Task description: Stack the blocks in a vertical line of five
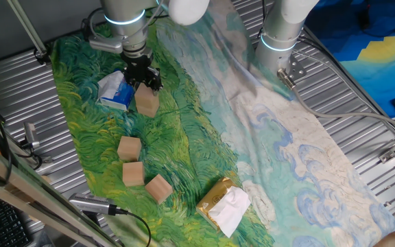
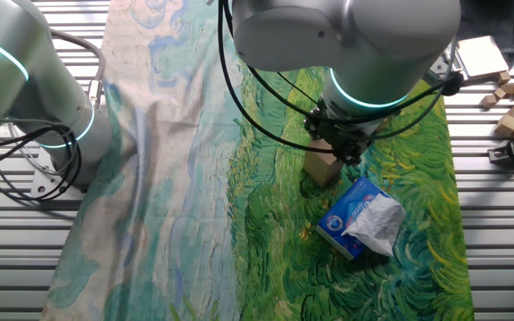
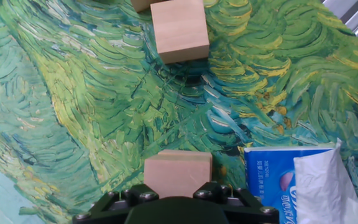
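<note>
Fingers (image 1: 142,79) set over a tan block (image 1: 147,102) — open or clamped, cannot tell, tips masked by the black hand body in the hand view. Same block just beside the blue-and-white packet (image 1: 116,91), its lower edge cut off there. Farther out on the painted cloth (image 1: 184,123), three more blocks (image 1: 129,148) (image 1: 133,173) (image 1: 158,188) loosely grouped, apart, unstacked. Fifth block stacked under the one at the fingers. Yellow-gold packet (image 1: 223,204) near the surface's front.
</note>
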Controlling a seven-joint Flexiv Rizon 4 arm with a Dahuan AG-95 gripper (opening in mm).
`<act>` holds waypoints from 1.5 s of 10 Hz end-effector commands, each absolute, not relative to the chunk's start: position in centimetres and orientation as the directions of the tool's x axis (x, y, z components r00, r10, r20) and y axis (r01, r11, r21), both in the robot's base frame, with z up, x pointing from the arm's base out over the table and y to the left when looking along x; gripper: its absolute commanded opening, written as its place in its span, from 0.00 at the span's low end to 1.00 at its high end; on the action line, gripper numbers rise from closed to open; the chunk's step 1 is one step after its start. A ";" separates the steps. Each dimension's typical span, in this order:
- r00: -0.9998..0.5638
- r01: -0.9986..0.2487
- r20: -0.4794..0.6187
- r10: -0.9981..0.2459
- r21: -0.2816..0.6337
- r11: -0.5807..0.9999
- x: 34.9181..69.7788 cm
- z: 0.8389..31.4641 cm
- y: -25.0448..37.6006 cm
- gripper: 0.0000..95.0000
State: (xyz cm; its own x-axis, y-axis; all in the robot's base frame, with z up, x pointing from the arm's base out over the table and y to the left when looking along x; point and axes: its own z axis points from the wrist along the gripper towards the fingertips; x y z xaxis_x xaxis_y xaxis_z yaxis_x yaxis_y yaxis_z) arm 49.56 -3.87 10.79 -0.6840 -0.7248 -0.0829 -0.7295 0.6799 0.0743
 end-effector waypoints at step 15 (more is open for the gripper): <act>-0.669 -0.743 -0.058 -0.741 0.074 0.665 49.7 10.8 -3.9 0.60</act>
State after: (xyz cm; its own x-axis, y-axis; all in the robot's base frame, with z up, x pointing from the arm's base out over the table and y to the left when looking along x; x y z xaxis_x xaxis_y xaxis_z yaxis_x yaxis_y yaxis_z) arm 49.74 -3.91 10.74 -0.6679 -0.7419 -0.0586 -0.7441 0.6641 0.0732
